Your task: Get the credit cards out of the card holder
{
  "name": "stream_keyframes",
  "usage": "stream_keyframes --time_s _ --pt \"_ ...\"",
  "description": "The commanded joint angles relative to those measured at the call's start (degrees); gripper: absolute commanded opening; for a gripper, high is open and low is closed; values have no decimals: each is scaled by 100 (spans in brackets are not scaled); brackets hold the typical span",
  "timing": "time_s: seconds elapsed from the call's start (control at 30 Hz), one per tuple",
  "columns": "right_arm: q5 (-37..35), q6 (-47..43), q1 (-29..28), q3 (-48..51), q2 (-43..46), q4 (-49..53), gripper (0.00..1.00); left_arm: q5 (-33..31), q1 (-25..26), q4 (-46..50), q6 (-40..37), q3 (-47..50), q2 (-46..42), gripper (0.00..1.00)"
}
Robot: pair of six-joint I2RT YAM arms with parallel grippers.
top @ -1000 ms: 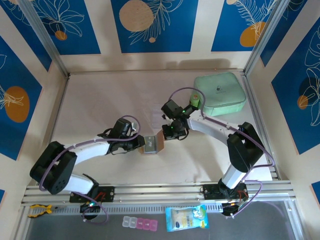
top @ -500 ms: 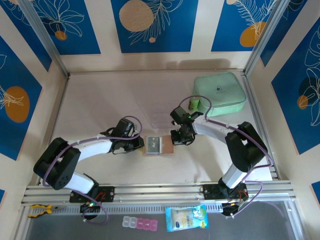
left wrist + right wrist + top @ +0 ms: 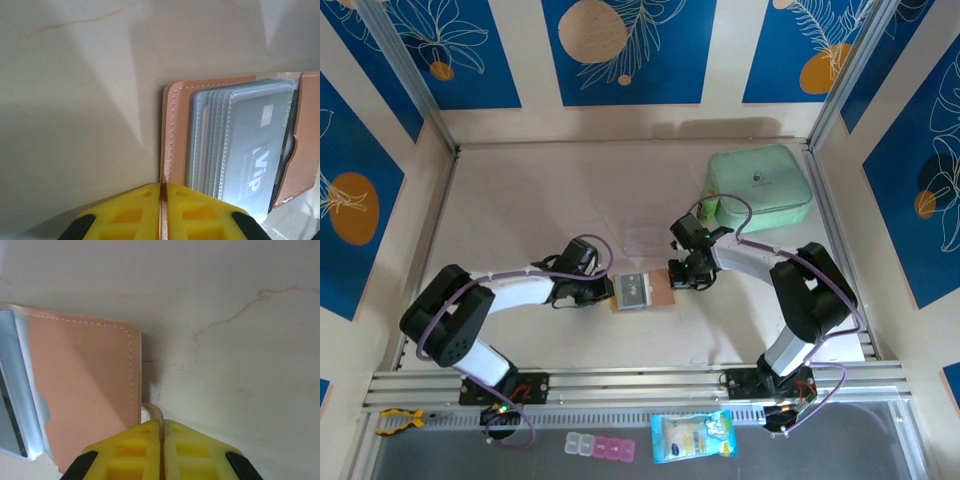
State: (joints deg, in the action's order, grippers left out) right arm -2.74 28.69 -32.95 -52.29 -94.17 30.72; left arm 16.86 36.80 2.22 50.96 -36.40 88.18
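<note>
The tan leather card holder point(image 3: 642, 291) lies spread open at the middle of the pale table point(image 3: 520, 210), clear sleeves uppermost, with a grey VIP-printed credit card point(image 3: 250, 145) tucked in the top one. The left gripper point(image 3: 161, 192) is pinched tight on the left cover's edge, and the right gripper point(image 3: 161, 432) is nipped onto the right flap's edge. The holder seems pinned flat for extraction, with no card out yet. Next, one claw probably must let go and catch a card's exposed edge. A mint-green zip case point(image 3: 760, 187) sits well apart at the far right, and blue leaf-print panels point(image 3: 620, 45) line the walls.
</note>
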Motion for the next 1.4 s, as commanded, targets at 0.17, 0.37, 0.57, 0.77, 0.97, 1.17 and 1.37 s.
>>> stream_keyframes --time_s 0.17,0.37,0.57,0.77,0.97,1.17,1.37 --pt "-74 111 7 154 -27 -68 19 -52 71 220 29 -174 120 12" --pt "-218 253 16 165 146 177 31 -147 73 358 -35 -212 12 12" --pt "-358 348 -11 75 500 553 41 -168 73 454 -77 -296 -160 13" --pt "-545 373 -204 -184 953 1040 45 -105 73 521 -95 -427 -265 13" --pt "-766 492 -653 -870 1030 1491 45 51 73 514 -104 -455 -284 13" --pt "-772 637 -1212 -1540 708 1510 45 91 76 441 -79 -413 -246 13" --pt "-271 764 -1481 -1767 53 1225 46 198 92 268 -51 -360 -39 13"
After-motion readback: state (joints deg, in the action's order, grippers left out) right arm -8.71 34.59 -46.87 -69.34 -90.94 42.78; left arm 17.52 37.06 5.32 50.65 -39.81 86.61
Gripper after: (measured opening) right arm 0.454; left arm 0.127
